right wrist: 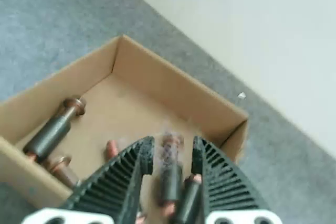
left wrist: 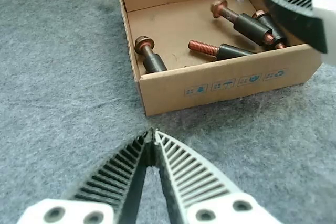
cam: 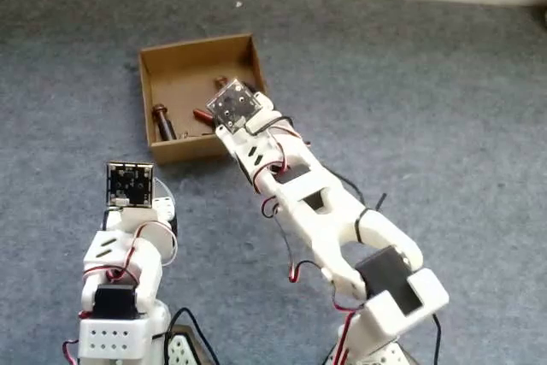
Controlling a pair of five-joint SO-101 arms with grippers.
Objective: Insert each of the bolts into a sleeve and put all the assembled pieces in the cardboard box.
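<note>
**Grey carpet (cam: 444, 83) below a pale wall (right wrist: 252, 24); two arms, with the box between them.**

Left: the left gripper (left wrist: 153, 137) hangs low over the carpet with its fingers pressed together and nothing between them. It points at the near wall of the cardboard box (left wrist: 226, 85) but stands apart from it, outside the rim.

Centre: the box sits open side up. Inside lie several bolts already seated in dark sleeves. One assembled piece (left wrist: 149, 56) rests against the left wall. A second piece (left wrist: 220, 50) lies across the floor, its long axis roughly parallel to the near wall. Two further pieces (left wrist: 244, 22) lie side by side toward the right corner.

Right: the right arm (cam: 342, 211) reaches diagonally across the carpet to the box. The right gripper (right wrist: 172, 145) is poised above the interior with its jaws spread. A blurred piece (right wrist: 169, 169) shows in the gap between them, with its long axis running along the gap, away from the wrist. It appears to lie below the fingers rather than to be pinched by them, though the blur leaves this uncertain.

Governing relation: the pieces lie directly beneath the right gripper, and only that arm is over the box. Any further move there falls to it, probably a straight lift out.
</note>
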